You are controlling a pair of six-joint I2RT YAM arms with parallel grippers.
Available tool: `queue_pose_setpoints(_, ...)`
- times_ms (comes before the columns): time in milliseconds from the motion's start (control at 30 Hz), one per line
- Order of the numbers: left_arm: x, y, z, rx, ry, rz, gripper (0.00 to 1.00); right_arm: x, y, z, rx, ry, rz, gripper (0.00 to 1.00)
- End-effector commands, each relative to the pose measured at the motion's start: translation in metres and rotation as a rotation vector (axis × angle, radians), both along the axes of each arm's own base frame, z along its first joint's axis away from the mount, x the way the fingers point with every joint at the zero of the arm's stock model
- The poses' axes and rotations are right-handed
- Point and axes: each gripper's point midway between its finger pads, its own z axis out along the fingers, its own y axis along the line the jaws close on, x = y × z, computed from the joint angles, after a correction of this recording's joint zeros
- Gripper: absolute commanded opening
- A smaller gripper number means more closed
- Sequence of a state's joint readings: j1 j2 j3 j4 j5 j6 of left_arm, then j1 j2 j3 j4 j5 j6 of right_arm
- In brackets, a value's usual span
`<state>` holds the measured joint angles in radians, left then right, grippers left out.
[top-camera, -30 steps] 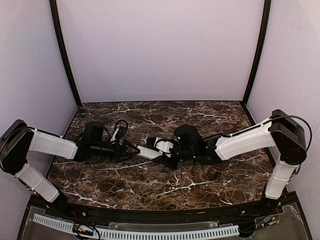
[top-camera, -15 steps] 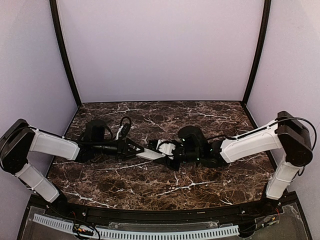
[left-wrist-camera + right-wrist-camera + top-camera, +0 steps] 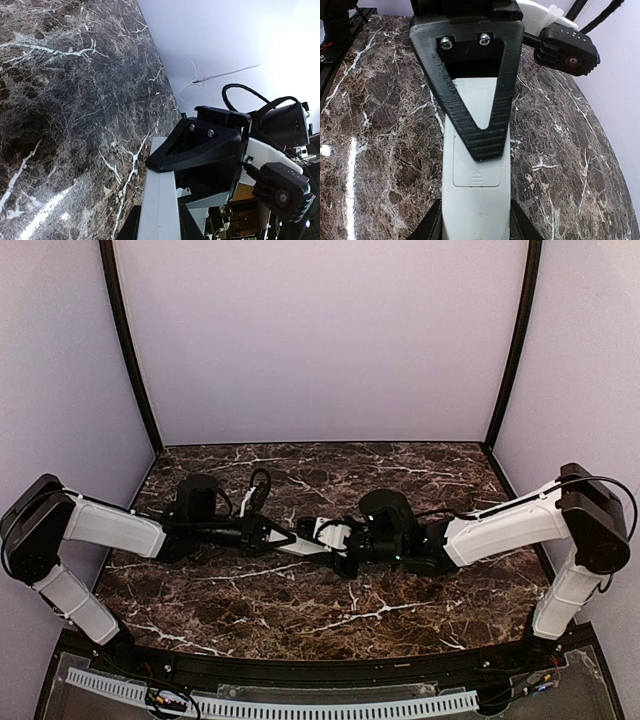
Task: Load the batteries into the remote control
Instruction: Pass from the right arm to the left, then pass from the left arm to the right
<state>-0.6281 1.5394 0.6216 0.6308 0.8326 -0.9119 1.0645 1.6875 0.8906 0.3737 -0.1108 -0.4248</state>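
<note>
The remote control (image 3: 303,547) is a slim white bar held between both arms at the table's middle. My left gripper (image 3: 280,538) is shut on its left end, with the bar (image 3: 160,200) wedged between the black fingers of that gripper (image 3: 159,227). My right gripper (image 3: 338,554) is shut on the other end, its fingers flanking the white body (image 3: 476,205) of the remote in the right wrist view (image 3: 476,230). One ribbed right finger (image 3: 475,120) lies flat over the closed battery cover (image 3: 476,170). The batteries are out of view.
The dark marble table (image 3: 400,480) is bounded by lilac walls and black corner posts (image 3: 130,350). A black cable loop (image 3: 258,485) rises from the left wrist. The arm bases stand at the near edge.
The left arm has slid right along the remote and its jaws have closed on the left end. The right arm has shifted slightly right, still gripping.
</note>
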Motion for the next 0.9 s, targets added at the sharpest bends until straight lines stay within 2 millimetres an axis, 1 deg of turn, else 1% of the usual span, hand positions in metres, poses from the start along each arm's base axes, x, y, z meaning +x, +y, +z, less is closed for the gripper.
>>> queue_pose_setpoints(0, -0.006, -0.008, 0.026, -0.048, -0.064, -0.056, 0.11, 0.001, 0.001, 0.017, 0.031, -0.049, -0.011, 0.4)
queue_pose_setpoints(67, -0.007, -0.007, 0.026, -0.034, -0.074, -0.059, 0.08, 0.003, 0.001, 0.01, -0.004, -0.046, -0.018, 0.45)
queue_pose_setpoints(100, -0.007, -0.007, 0.027, -0.03, -0.079, -0.06, 0.07, 0.004, 0.002, 0.006, -0.024, -0.042, -0.019, 0.46)
queue_pose_setpoints(200, -0.007, -0.006, 0.029, -0.019, -0.096, -0.06, 0.06, 0.008, 0.003, -0.007, -0.079, -0.026, -0.034, 0.46)
queue_pose_setpoints(333, -0.007, -0.005, 0.028, -0.001, -0.11, -0.059, 0.06, 0.013, 0.004, -0.008, -0.083, -0.023, -0.054, 0.44)
queue_pose_setpoints(400, -0.007, -0.003, 0.025, 0.022, -0.122, -0.053, 0.07, 0.014, 0.005, -0.008, -0.086, -0.021, -0.059, 0.4)
queue_pose_setpoints(500, -0.006, -0.004, 0.024, 0.034, -0.131, -0.049, 0.09, 0.016, 0.008, -0.009, -0.088, -0.018, -0.065, 0.32)
queue_pose_setpoints(600, -0.007, -0.005, 0.024, 0.035, -0.134, -0.047, 0.1, 0.02, 0.011, -0.008, -0.092, -0.017, -0.079, 0.21)
queue_pose_setpoints(700, -0.007, -0.006, 0.024, 0.043, -0.14, -0.048, 0.1, 0.02, 0.012, -0.006, -0.084, -0.022, -0.077, 0.17)
queue_pose_setpoints(767, -0.007, -0.006, 0.023, 0.046, -0.138, -0.051, 0.1, 0.018, 0.012, -0.005, -0.079, -0.024, -0.073, 0.12)
queue_pose_setpoints(833, -0.007, -0.006, 0.022, 0.045, -0.137, -0.052, 0.15, 0.018, 0.01, -0.004, -0.072, -0.025, -0.074, 0.09)
queue_pose_setpoints(867, -0.007, -0.006, 0.023, 0.045, -0.14, -0.049, 0.26, 0.017, 0.01, -0.004, -0.071, -0.025, -0.074, 0.06)
